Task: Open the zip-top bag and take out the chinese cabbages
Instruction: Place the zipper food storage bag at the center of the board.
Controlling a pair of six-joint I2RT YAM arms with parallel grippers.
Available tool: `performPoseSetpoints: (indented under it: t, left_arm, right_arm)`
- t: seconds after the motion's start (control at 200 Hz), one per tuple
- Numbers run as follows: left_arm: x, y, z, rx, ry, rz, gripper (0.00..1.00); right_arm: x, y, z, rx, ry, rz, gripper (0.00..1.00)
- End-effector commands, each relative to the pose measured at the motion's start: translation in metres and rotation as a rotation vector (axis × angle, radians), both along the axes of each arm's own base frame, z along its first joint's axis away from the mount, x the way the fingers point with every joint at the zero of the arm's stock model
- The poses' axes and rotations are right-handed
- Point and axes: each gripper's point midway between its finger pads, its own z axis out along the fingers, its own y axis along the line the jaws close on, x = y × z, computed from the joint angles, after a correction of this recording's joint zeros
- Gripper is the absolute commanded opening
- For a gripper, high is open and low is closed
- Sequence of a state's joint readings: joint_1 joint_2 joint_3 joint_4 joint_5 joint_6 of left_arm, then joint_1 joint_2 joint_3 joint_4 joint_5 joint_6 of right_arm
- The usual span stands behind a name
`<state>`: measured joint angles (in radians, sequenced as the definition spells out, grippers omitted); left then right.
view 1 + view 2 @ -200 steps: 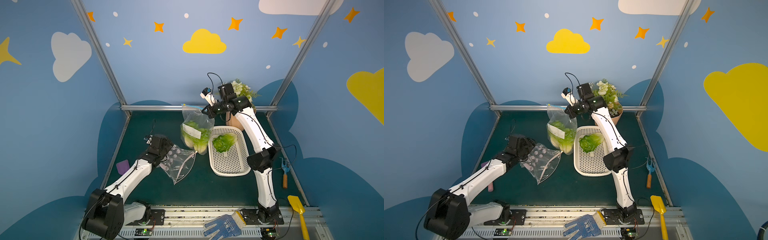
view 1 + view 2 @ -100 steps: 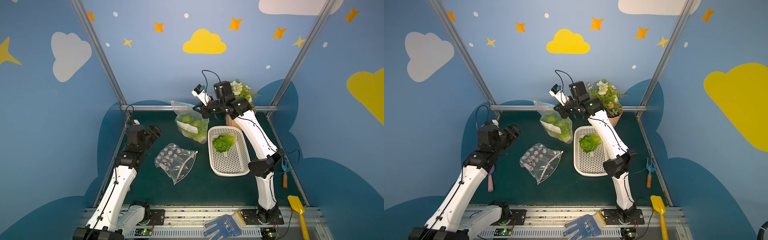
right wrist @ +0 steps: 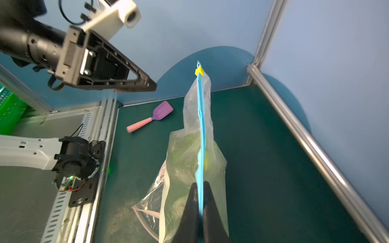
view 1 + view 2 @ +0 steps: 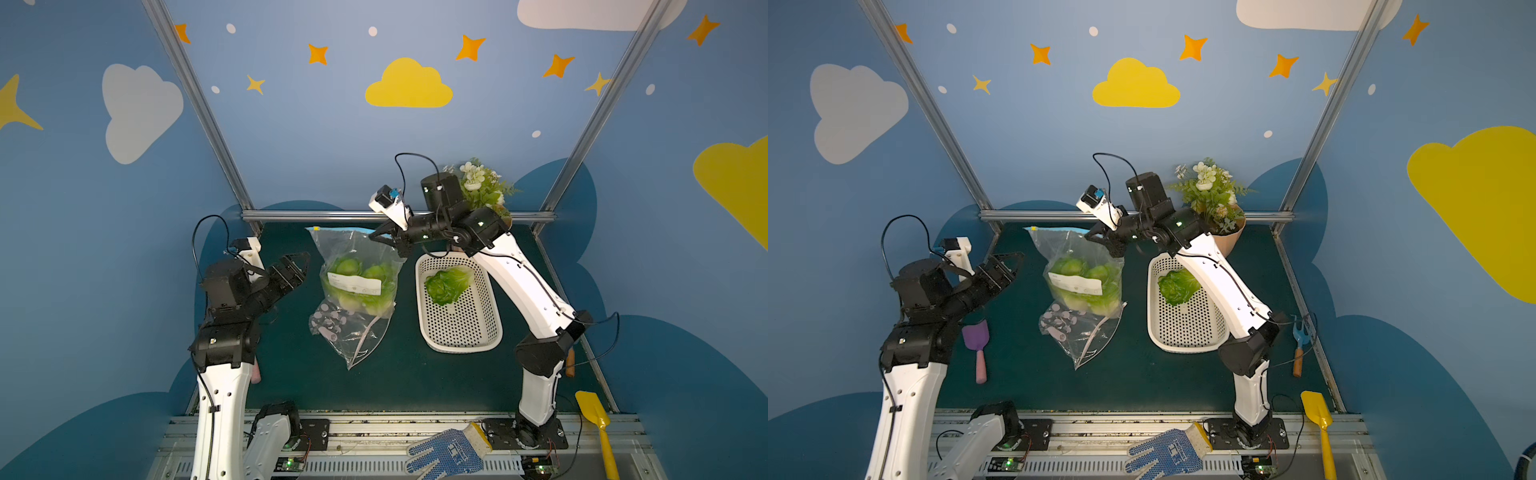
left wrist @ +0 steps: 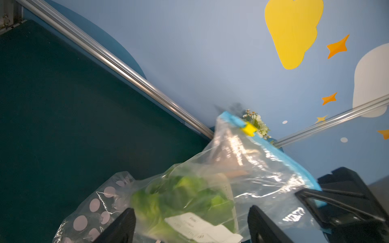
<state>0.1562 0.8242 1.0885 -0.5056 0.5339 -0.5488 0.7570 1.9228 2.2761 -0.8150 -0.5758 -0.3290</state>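
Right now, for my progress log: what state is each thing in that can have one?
zip-top bag: held up by its blue strip, zip looks shut.
chinese cabbages: one in the white basket, the rest inside the bag.
right tool: shut on the bag's strip.
left tool: open, apart from the bag.
dotted bag: lying flat on the table.

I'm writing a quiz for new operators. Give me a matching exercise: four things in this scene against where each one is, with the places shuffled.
Things:
1. zip-top bag
2. loose chinese cabbage
3. purple scoop
4. blue glove

Places:
A. on the front rail
B. in the white basket
C. held up by the right gripper
D. lying on the green mat

Pairs: 1-C, 2-B, 3-D, 4-A
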Motion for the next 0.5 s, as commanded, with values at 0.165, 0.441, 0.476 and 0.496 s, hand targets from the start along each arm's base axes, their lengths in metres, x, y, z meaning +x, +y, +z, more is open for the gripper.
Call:
performPoseSetpoints:
  t: [0.165, 0.441, 0.476, 0.496]
  left_arm:
    - [-0.025, -0.001, -0.010, 0.096, -0.004, -0.018, 0.84]
    - [-0.023, -0.008, -0.015, 0.169, -0.047, -0.097, 0.85]
    - [-0.023, -0.010, -0.016, 0.175, -0.058, -0.113, 0.84]
    - [-0.022, -0.011, -0.016, 0.180, -0.065, -0.119, 0.84]
  right_arm:
    - [-0.030, 0.012, -0.043, -0.029, 0.116, 0.103, 0.00]
    - [-0.061, 0.001, -0.062, -0.028, 0.156, 0.213, 0.00]
    - [-0.066, -0.001, -0.063, -0.026, 0.159, 0.233, 0.00]
    - [-0.069, -0.003, -0.063, -0.023, 0.161, 0.245, 0.00]
